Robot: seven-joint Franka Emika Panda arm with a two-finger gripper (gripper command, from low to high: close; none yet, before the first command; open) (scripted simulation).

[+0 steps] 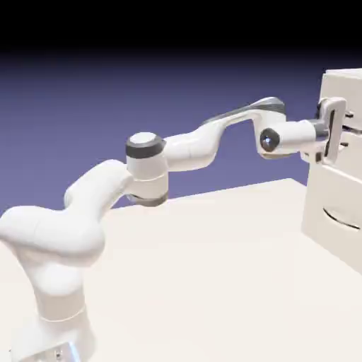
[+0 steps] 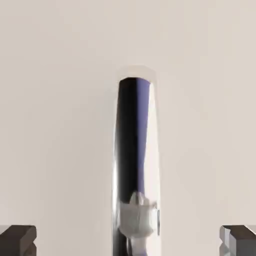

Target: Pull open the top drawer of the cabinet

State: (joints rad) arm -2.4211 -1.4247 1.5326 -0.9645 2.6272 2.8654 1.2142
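At the counter's (image 1: 233, 240) right edge stands the boxy cream-white cabinet (image 1: 332, 205). The white arm's fingers (image 2: 128, 242) are spread wide either side of the thin dark curved handle (image 2: 134, 150) on its upper cream-white drawer front (image 2: 60, 100).

The cream-white cabinet (image 1: 332, 205) stands upright, its top drawer (image 1: 350, 113) bearing a dark, glossy bar handle (image 2: 134, 150).

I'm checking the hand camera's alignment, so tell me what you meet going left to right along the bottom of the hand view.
Left fingertip → the top drawer's bare cream front → the shiny bar handle in the middle → right fingertip. The tool stands open, one tip on either side of the handle.
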